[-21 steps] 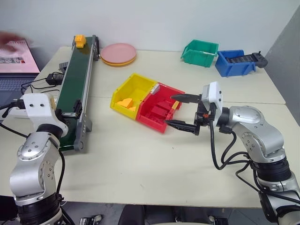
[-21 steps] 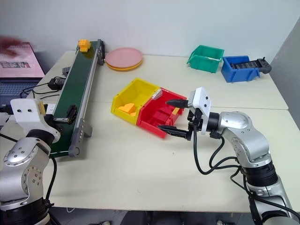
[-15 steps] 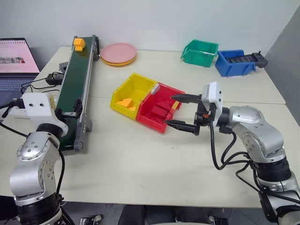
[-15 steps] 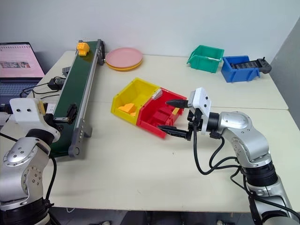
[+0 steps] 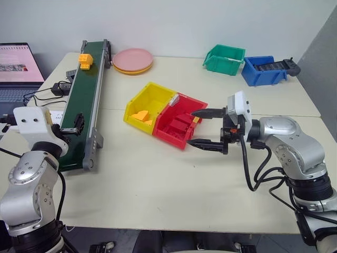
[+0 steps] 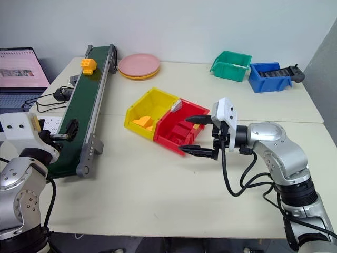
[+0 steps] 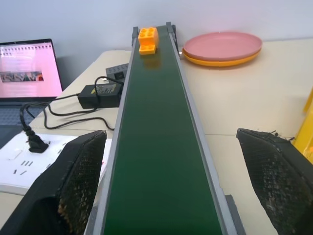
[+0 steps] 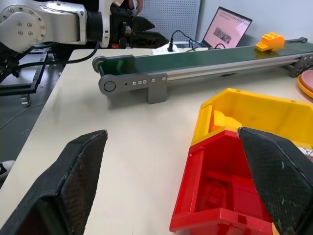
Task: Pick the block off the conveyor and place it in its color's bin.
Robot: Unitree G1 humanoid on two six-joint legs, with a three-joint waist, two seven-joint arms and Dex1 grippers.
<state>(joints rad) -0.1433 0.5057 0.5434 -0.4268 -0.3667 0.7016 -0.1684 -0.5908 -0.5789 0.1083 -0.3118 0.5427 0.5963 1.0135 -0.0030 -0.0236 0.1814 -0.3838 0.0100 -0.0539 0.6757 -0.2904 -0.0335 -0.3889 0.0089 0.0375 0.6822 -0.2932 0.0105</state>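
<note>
Bright, even overhead light leaves soft, faint shadows on the cream bench point(image 5: 158, 174). The laptop screen point(image 5: 18, 63) at ten o'clock glows pale pink. Both wrist views show the near black fingers point(image 7: 80, 171) clearly; distant objects stay sharp too.

Beige table point(image 5: 158, 190) — pale wall point(image 5: 184, 21) behind

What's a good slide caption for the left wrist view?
Open left gripper straddling the conveyor, orange-yellow block at its far end.
</note>
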